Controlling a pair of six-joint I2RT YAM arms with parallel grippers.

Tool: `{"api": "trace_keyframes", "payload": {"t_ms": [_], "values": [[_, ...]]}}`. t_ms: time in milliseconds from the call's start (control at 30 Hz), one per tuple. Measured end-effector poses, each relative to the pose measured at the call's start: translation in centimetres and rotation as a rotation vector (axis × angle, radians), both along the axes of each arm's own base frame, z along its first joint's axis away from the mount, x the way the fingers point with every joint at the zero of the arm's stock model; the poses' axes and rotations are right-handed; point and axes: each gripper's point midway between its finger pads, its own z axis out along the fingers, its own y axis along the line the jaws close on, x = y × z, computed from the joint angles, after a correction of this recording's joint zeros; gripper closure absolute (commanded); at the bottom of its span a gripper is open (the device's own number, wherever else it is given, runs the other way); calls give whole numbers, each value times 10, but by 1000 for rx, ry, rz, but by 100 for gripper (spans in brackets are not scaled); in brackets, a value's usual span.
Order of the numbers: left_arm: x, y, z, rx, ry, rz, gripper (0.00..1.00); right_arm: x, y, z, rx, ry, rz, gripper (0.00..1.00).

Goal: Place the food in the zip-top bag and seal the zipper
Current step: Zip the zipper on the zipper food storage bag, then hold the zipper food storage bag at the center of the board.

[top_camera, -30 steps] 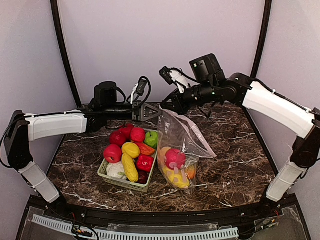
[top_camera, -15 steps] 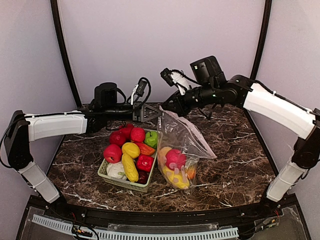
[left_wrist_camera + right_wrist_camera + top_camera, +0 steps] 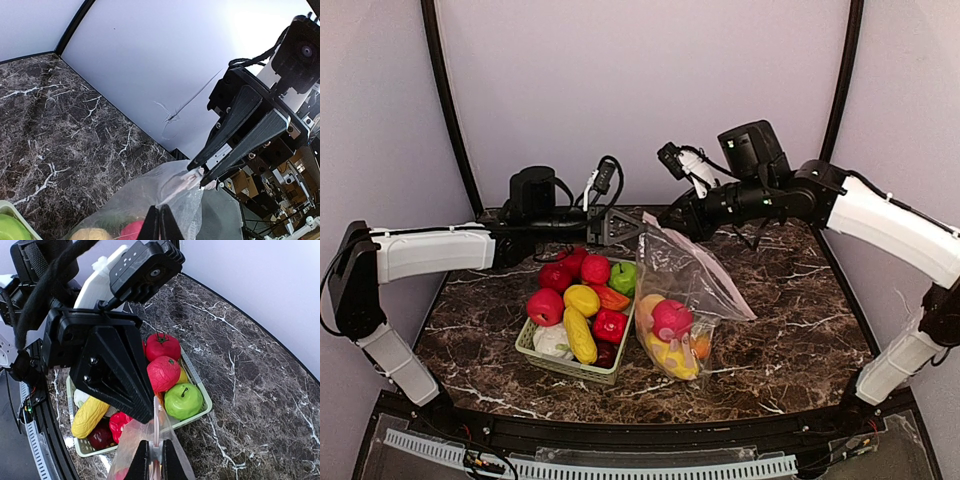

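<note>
Both arms reached in over the dark marbled tabletop toward its far edge and met at the raised top of the zip-top bag. The left end effector was closed, and its wrist view showed the fingertips pressed together on a fold of the clear film at the bag's upper edge. The right end effector was closed too, nipping the zipper; its wrist view showed the thin pink strip rising straight up from between its two fingers. The two sets of fingertips stood just beside each other on that edge, the left one nearer the basket. The bag's lower part rested on the tabletop near the middle, touching or just beside the right-hand side of the pale green slatted basket, while its upper part was held up and stretched toward the far edge. Some of the food lay inside the bag at its low end: a red piece on top, yellow pieces beneath and an orange one at the right. More pieces filled the basket, among them red fruits, a green apple, a yellow corn cob and a white piece at the near corner. Whether the zipper was closed along its length could not be made out, and the slider tab was not distinguishable.
</note>
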Motion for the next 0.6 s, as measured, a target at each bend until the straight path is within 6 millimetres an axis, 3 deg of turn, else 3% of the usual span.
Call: {"api": "trace_keyframes", "payload": {"t_ms": [200,333,433,600], "values": [[1,2,6,-24,-13,-8,55,-9,-7,5,25,13,4,100],[-3,1,13,-52,-30,-47,42,-13,-6,8,47,25,17,100],[-8,-1,14,-62,-31,-77,41,-15,-4,7,54,32,27,100],[-11,-9,17,-72,-40,-119,56,-16,-2,8,65,34,35,100]]}}
